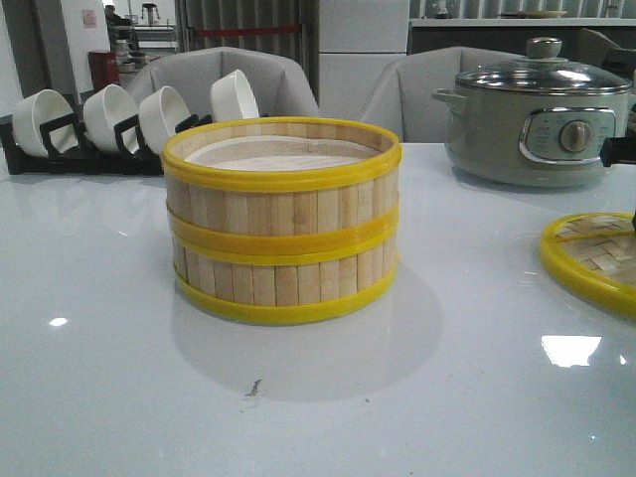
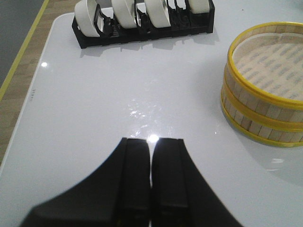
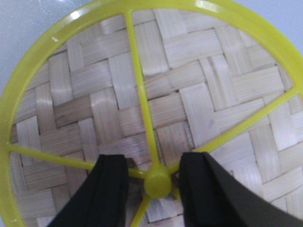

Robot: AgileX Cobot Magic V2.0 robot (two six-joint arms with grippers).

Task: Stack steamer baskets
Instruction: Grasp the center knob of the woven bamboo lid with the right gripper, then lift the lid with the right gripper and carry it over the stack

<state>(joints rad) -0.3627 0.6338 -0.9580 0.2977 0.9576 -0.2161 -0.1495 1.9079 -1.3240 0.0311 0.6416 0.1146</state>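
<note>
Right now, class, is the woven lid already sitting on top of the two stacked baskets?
No, the lid lies on the table beside the open-topped baskets.

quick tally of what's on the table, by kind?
Steamer baskets: 2, stacked
Woven lid: 1
White bowls: 4, in one black rack
Electric pot: 1
Total: 8

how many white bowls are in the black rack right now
4. All stand on edge in one row in the black rack at the table's far left corner: first, second, third, fourth. None seems hidden behind.
</note>
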